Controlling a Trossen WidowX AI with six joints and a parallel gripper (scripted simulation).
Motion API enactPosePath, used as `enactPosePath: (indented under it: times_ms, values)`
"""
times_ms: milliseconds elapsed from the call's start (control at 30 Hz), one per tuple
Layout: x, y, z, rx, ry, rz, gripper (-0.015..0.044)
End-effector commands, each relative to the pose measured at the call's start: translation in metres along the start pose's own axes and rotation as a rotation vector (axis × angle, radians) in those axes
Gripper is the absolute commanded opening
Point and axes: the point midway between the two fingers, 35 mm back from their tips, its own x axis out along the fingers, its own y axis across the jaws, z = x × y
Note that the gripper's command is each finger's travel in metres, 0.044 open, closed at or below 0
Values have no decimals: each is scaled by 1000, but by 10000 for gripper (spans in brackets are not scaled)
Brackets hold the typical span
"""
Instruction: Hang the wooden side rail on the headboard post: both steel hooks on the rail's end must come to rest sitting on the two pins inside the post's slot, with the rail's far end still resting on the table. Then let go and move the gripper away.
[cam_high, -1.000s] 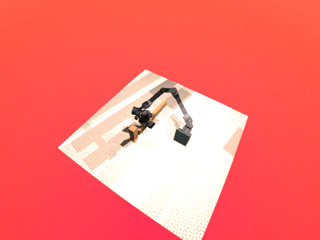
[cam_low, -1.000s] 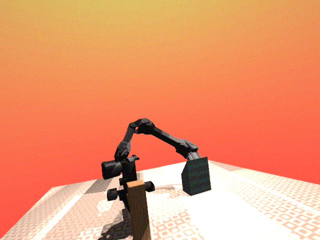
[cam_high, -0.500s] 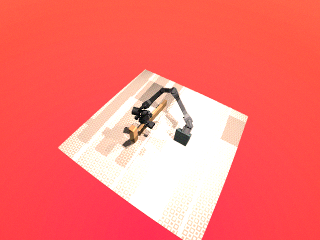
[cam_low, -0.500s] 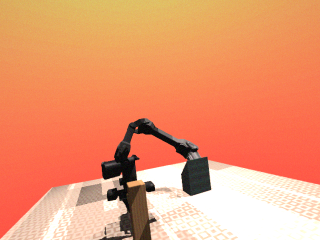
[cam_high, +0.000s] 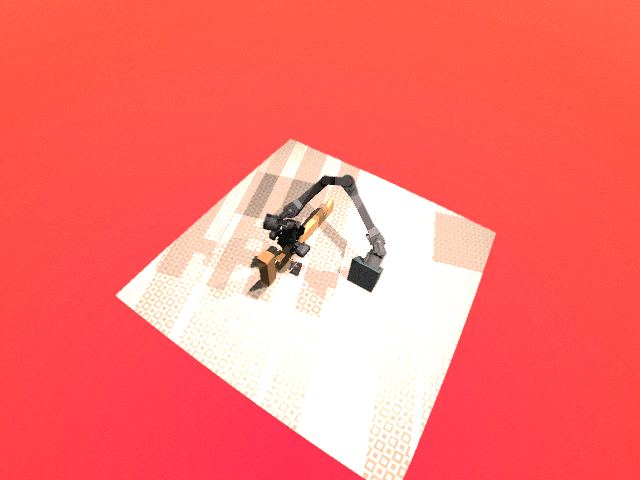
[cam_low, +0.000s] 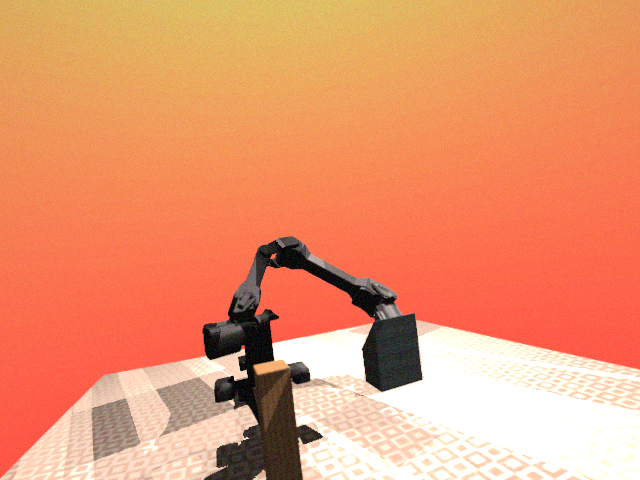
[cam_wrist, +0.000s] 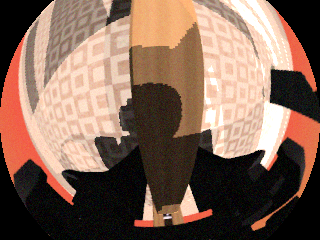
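Wrist shows hand (cam_wrist: 162, 140) pinching rail (cam_wrist: 167, 100); exterior hides rail behind post (cam_low: 279, 418).

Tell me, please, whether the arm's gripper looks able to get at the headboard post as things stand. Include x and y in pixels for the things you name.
Probably not yet: the gripper (cam_high: 289, 246) is shut on the wooden rail (cam_high: 311, 228) (cam_wrist: 167, 65), though the post (cam_high: 267, 268) (cam_low: 278, 413) stands close by, its top uncovered.

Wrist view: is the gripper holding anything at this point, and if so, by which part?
Yes, the wooden side rail. The gripper is shut on it near its post-side end; the exact contact spot is hidden.
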Motion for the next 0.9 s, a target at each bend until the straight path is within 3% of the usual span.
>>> enactPosePath:
  times_ms: [0,867]
  values:
    - [-3,0,-1,8,0,4,0]
    - [-7,0,-1,8,0,4,0]
